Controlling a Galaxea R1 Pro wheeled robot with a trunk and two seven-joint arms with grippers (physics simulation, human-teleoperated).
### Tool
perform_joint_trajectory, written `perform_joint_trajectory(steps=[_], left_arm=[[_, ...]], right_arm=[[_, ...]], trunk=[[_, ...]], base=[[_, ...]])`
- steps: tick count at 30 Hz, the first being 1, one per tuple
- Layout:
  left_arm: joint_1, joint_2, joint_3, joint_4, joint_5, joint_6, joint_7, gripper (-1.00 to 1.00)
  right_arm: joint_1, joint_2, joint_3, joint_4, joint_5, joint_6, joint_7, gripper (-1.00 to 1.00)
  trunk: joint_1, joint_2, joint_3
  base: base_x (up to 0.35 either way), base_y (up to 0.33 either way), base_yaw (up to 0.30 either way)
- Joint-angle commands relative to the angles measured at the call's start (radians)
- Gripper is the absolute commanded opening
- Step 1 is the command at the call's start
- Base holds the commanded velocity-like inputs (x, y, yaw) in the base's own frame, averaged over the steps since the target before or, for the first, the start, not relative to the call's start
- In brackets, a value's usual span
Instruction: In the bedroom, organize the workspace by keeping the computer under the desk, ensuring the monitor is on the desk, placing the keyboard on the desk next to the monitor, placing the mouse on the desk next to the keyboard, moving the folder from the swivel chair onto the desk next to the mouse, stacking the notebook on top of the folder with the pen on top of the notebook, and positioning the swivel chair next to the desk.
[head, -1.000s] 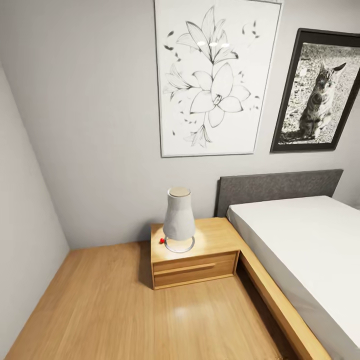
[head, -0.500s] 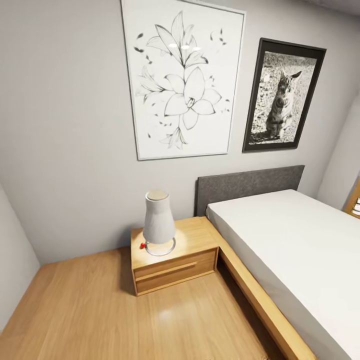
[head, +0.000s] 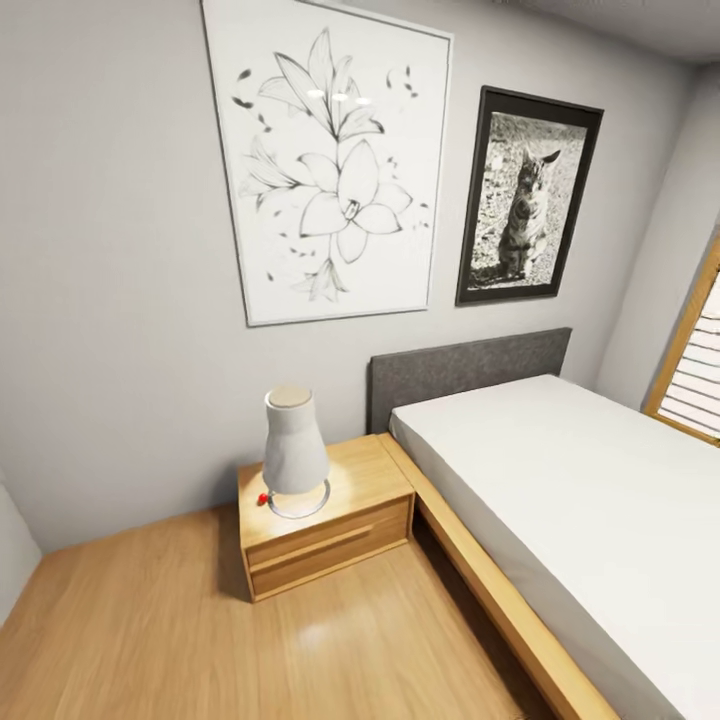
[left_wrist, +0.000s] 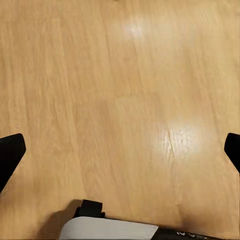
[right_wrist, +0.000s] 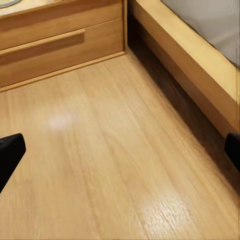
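The desk, computer, monitor, keyboard, mouse, folder, notebook, pen and swivel chair are out of view. In the left wrist view, my left gripper (left_wrist: 120, 152) is open over bare wooden floor (left_wrist: 120, 75), its black fingertips (left_wrist: 10, 155) far apart at the picture's edges. My right gripper (right_wrist: 120, 152) is open too, with nothing between its fingertips (right_wrist: 10, 155). It hangs above the floor near a wooden nightstand (right_wrist: 60, 45) and the bed's wooden frame (right_wrist: 190, 60).
In the head view a nightstand (head: 330, 530) with a white lamp (head: 294, 455) stands against the grey wall. A bed (head: 560, 480) with a grey headboard (head: 460, 370) lies to its right. Two framed pictures (head: 330, 170) hang above, and a window (head: 695, 370) is at far right.
The whole head view has shifted: the camera has turned to the right, so nightstand, lamp and pictures slid left and the window came into view. Nothing in the room itself has moved.
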Motion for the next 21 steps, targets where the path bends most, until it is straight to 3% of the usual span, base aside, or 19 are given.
perform_joint_trajectory(steps=[1, 3, 5, 10, 16, 21], left_arm=[[0.0, 0.003, 0.007, 0.01, 0.016, -0.038, -0.001, 1.0], [0.0, 0.011, 0.022, 0.033, 0.033, -0.133, -0.003, 1.0], [0.0, 0.012, 0.027, 0.041, 0.039, -0.169, -0.003, 1.0], [0.0, 0.013, 0.027, 0.047, 0.038, -0.205, -0.004, 1.0], [0.001, 0.016, 0.024, 0.085, 0.035, -0.308, -0.003, 1.0], [0.001, 0.018, 0.024, 0.114, 0.035, -0.329, 0.0, 1.0]], right_arm=[[-0.001, 0.0, -0.001, 0.005, 0.0, -0.006, 0.0, 1.0], [-0.001, -0.001, -0.002, 0.043, 0.0, -0.017, -0.001, 1.0], [-0.001, -0.002, -0.002, 0.072, 0.001, -0.026, 0.0, 1.0], [-0.001, -0.002, 0.001, 0.103, 0.007, -0.045, 0.002, 1.0], [-0.002, 0.0, 0.009, 0.118, 0.011, -0.045, 0.004, 1.0], [-0.002, -0.001, 0.01, 0.12, 0.011, -0.044, 0.004, 1.0]], trunk=[[-0.004, 0.007, 0.003], [-0.008, 0.014, 0.007], [-0.008, 0.014, 0.007], [-0.008, 0.014, 0.01], [-0.008, 0.014, 0.013], [-0.008, 0.014, 0.015]], base=[[0.0, 0.0, -0.187], [0.0, 0.0, -0.231], [0.0, 0.0, -0.257], [0.0, 0.0, -0.276], [-0.005, 0.0, -0.286], [-0.183, 0.0, -0.287]])
